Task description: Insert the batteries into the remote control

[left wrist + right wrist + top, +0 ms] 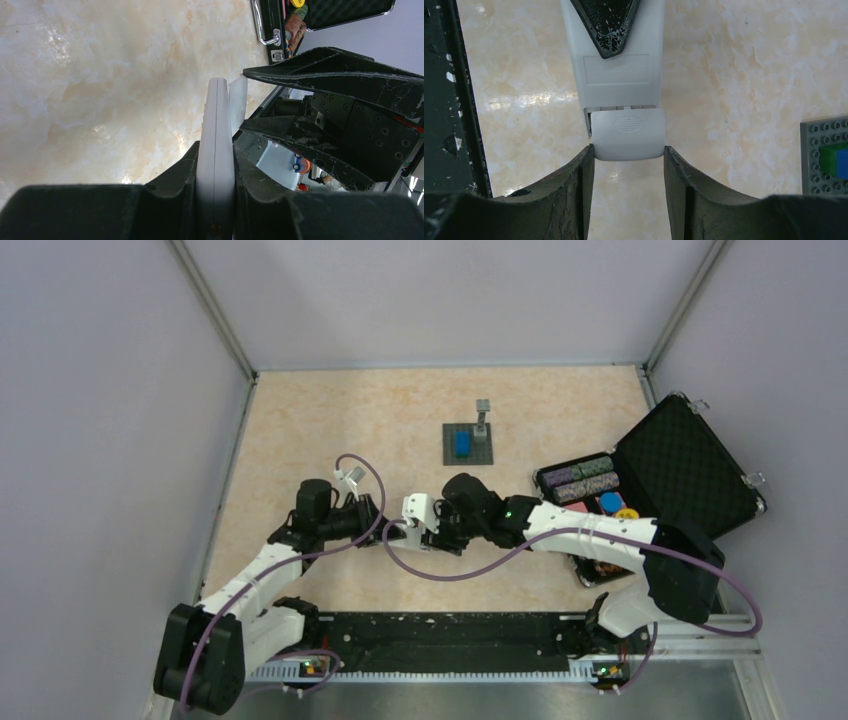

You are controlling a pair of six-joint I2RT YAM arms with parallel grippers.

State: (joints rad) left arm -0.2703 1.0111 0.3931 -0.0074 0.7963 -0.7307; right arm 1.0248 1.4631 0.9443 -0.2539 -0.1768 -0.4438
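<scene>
Over the marbled table (330,420), the left gripper (215,148) is clamped on the remote control (217,115), held edgewise, and the right gripper (628,151) is closed on its half-slid battery cover (626,132). If pulled askew, the cover could be jammed or the remote wrenched loose.

The top view looks steeply down from high behind the near edge, taking in the whole bench (330,420). The left wrist view sits close behind its own jaws, edge-on to the remote control (216,150) between them. The right wrist view, equally close, faces the remote control's back at the tips of its jaws. All three share that remote control and the bench.
</scene>
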